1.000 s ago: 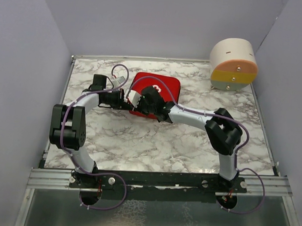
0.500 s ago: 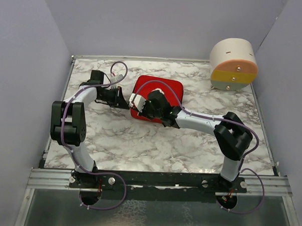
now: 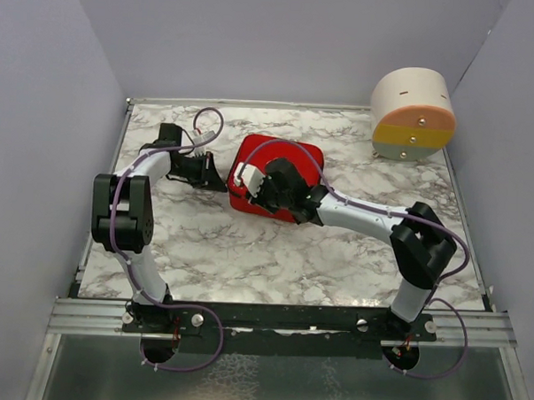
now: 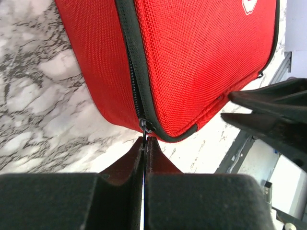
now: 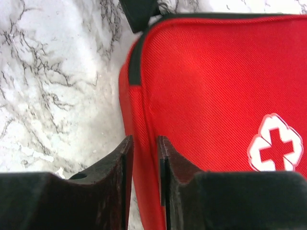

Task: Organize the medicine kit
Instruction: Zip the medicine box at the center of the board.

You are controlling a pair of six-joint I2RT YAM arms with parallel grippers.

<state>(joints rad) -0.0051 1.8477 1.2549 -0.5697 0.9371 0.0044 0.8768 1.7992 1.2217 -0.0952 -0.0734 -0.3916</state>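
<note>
So at this moment the medicine kit was lying flat on the marble tabletop, right in front of both pincers, lid down. The left pincer was squeezed fully together with the thin zipper pull caught between its tips. The slider sat just past those tips, at the kit's rounded corner. My read is that it had the tab so it could drag the zipper around the edge and open the case, since nothing gets organized with the lid down.

The right pincer was over the kit's side edge, with most of the red lid off to its right and bare marble to its left. Its jaws were nearly together, just a narrow slot, with some red fabric showing in that slot. I honestly couldn't tell whether it had the rim pinched or was only hovering there. Best guess is it was there to brace the case so it wouldn't slide when the other arm tugged.

As for labels, the only marking was the cross emblem on the lid, well to the right of the right pincer. It was a red cross inside a white lobed outline. No brand name or text that I could read anywhere. The round drawer container, banded cream, orange, yellow and grey, sat far beyond the right pincer. No writing visible on it either.
</note>
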